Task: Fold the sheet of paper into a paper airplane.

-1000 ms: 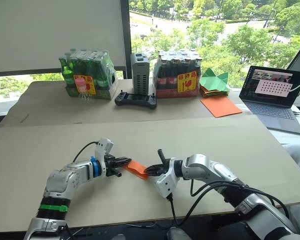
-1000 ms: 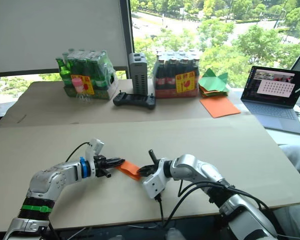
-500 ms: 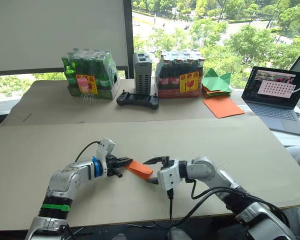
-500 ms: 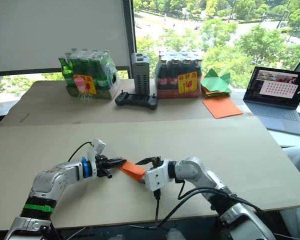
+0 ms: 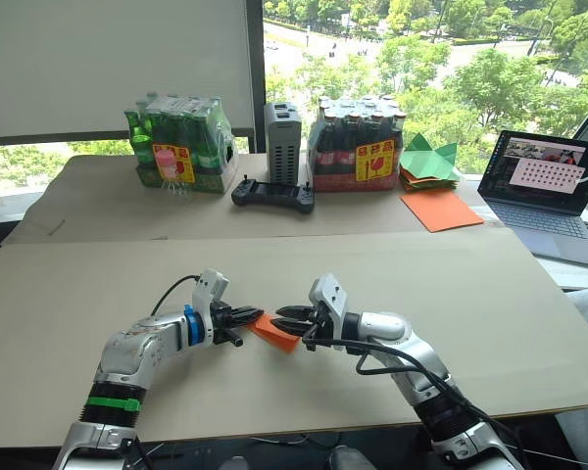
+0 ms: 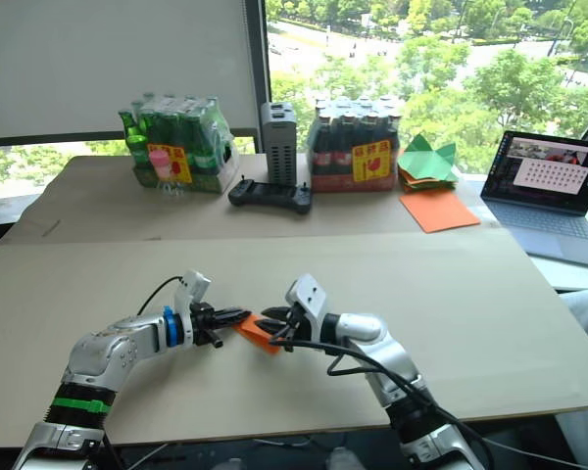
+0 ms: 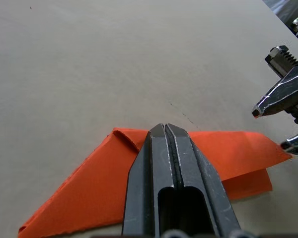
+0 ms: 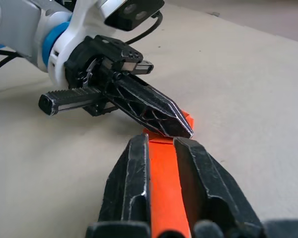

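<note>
The sheet of paper is folded into a small orange wedge, the paper airplane, low over the tan table near its front middle. My left gripper is shut on its left end; in the left wrist view the closed fingers sit over the wedge. My right gripper faces it from the right and is open. Its fingertips stand one on each side of the wedge's right tip. In the right wrist view the orange strip runs between my fingers up to the left gripper's tip.
At the back stand a pack of green bottles, a grey box, a black controller and a pack of dark bottles. Green paper pieces, a smooth orange sheet and a laptop lie back right.
My right wrist has rolled over and its fingers now point left at the wedge's right tip, straddling it. My left gripper has kept its hold in place.
</note>
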